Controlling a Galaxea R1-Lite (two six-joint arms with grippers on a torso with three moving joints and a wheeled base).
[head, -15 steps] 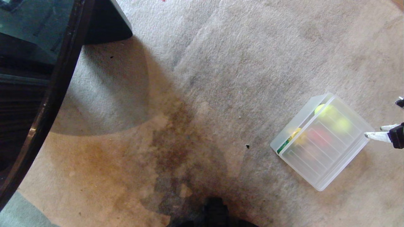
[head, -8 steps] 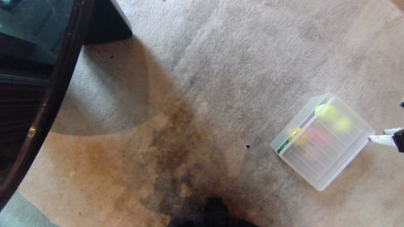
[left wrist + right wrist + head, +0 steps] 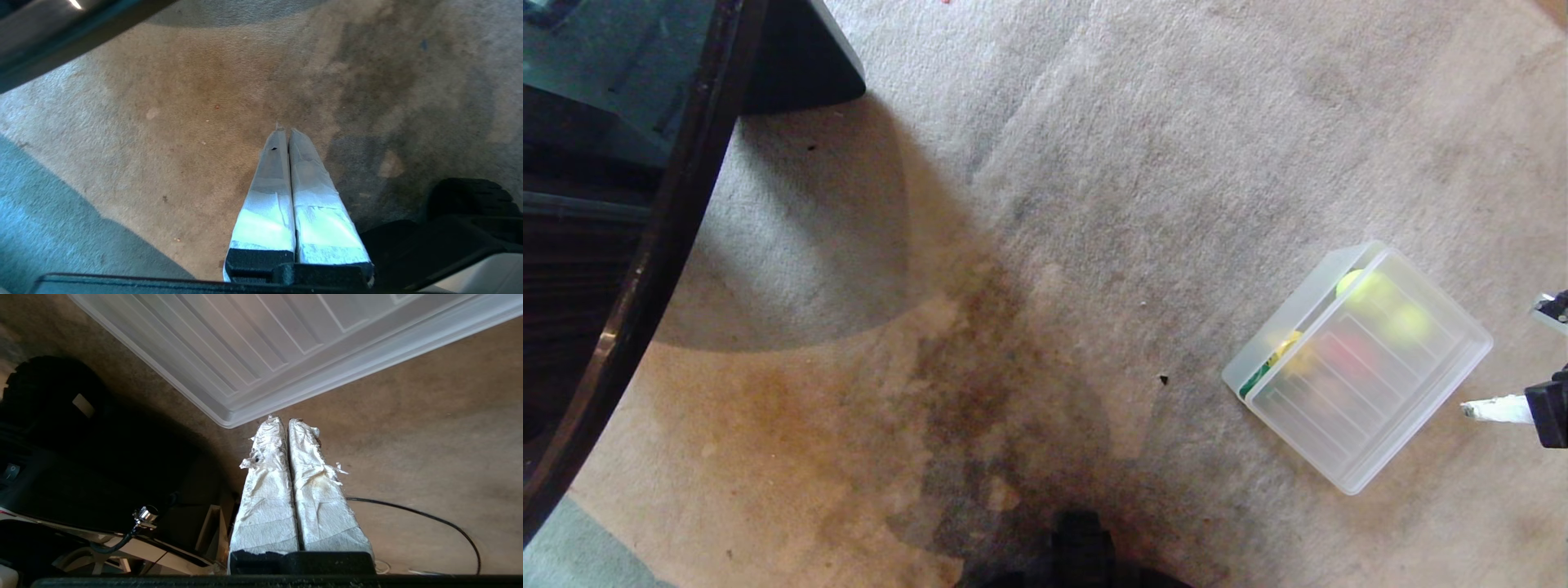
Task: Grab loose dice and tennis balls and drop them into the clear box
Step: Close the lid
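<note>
The clear box (image 3: 1286, 331) sits on the carpet at the right, with a ribbed clear lid (image 3: 1376, 392) lying over it. Through the plastic show two tennis balls (image 3: 1372, 287) at its far end, a red die (image 3: 1347, 355), a yellow die (image 3: 1294, 351) and a strip of green (image 3: 1256, 378). My right gripper (image 3: 1466, 408) is shut and empty, just off the box's near right side. In the right wrist view this gripper (image 3: 284, 421) points past a corner of the lid (image 3: 253, 355). My left gripper (image 3: 284, 130) hangs shut and empty over bare carpet.
A dark glass-topped piece of furniture (image 3: 645, 245) fills the left edge. My black base (image 3: 1078, 555) shows at the bottom middle, and a wheel (image 3: 49, 388) sits close to the box. A thin black cable (image 3: 429, 518) lies on the carpet to the right.
My right gripper's fingers closed from open to shut, and it drew back from the box's right corner toward the near side. The box and its contents did not move.
</note>
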